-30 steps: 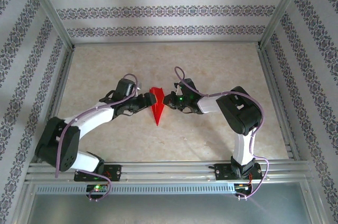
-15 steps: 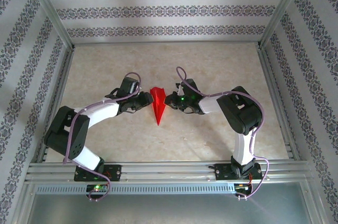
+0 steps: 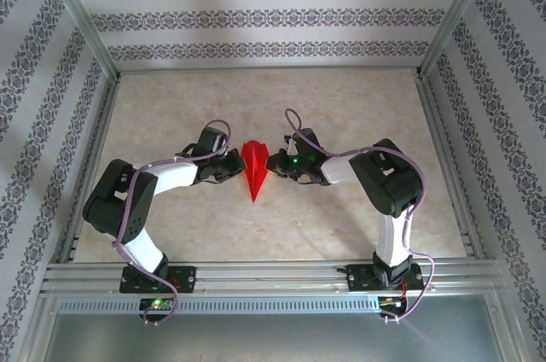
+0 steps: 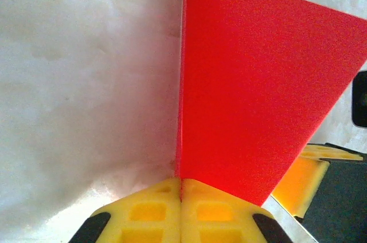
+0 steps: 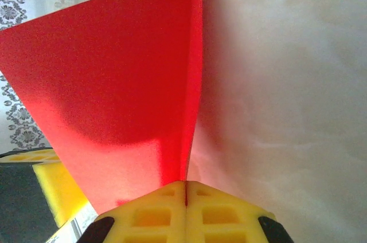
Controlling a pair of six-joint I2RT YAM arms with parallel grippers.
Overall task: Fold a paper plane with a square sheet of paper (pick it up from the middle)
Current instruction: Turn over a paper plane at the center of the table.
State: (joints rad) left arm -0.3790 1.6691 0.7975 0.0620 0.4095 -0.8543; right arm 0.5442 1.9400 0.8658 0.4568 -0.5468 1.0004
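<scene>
The square sheet of paper stands folded into a narrow red paper plane (image 3: 254,171) at the table's middle, its sharp tip toward the arms. My left gripper (image 3: 240,166) is at its left side, shut on a thin red edge. In the left wrist view, the yellow fingertips (image 4: 166,200) meet with the paper plane (image 4: 258,94) rising from between them. My right gripper (image 3: 270,161) is at its right side, also shut on the paper. In the right wrist view, the yellow fingertips (image 5: 166,203) pinch the fold of the paper plane (image 5: 114,82).
The beige table (image 3: 341,97) is boxed in by patterned walls and an aluminium frame (image 3: 256,275) along the near edge. The right arm's finger (image 4: 304,174) shows beyond the paper in the left wrist view, and the left arm's finger (image 5: 54,185) shows in the right wrist view.
My left gripper has closed onto the left edge of the paper plane while its arm folded in closer. The right gripper has stayed shut on the paper.
</scene>
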